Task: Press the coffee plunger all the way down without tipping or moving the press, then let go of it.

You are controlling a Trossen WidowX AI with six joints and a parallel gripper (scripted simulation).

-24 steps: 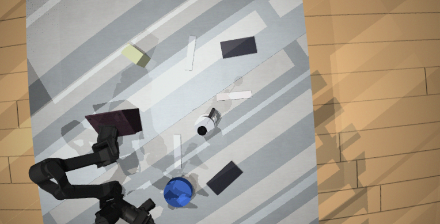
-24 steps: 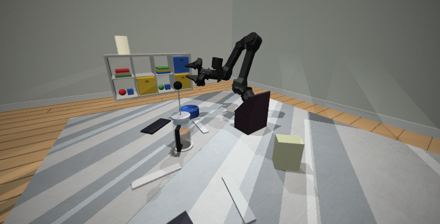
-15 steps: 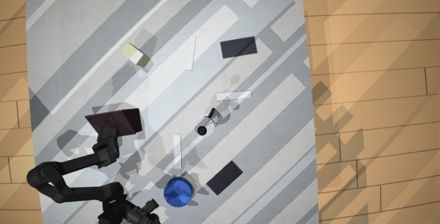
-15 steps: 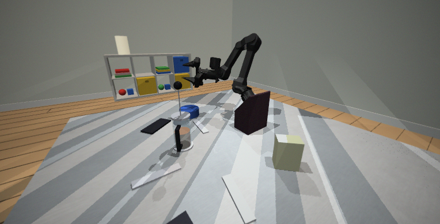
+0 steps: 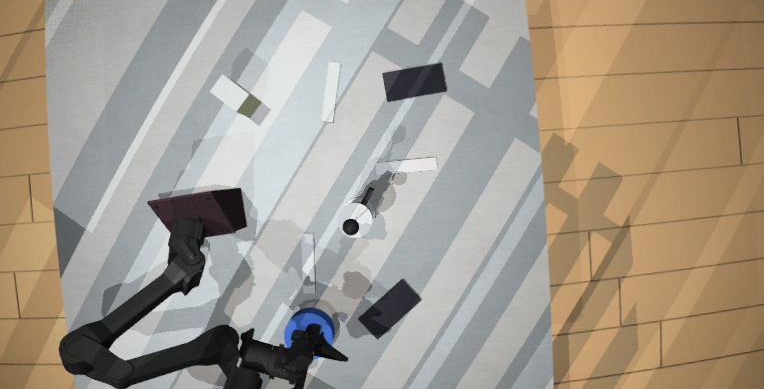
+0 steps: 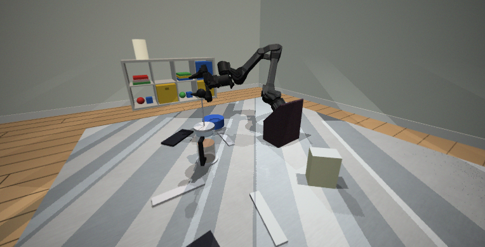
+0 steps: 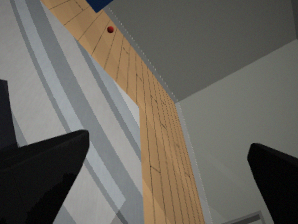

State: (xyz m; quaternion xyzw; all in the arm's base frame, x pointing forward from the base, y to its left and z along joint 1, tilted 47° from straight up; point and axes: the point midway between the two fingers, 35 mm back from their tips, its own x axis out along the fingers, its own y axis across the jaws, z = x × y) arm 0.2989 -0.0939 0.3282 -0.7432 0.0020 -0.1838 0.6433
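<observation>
Well apart, plunger knob (image 5: 350, 227), open jaws

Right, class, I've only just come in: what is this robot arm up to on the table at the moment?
The arm is handling nothing yet. Its gripper is open and empty, hanging in the air above the blue round container near the table's edge. The coffee press stands upright some way off, mid-table, with its plunger knob raised high on its rod, so it is not yet pressed down. In the wrist view the two fingers frame tabletop, floor and wall, not the press.
</observation>
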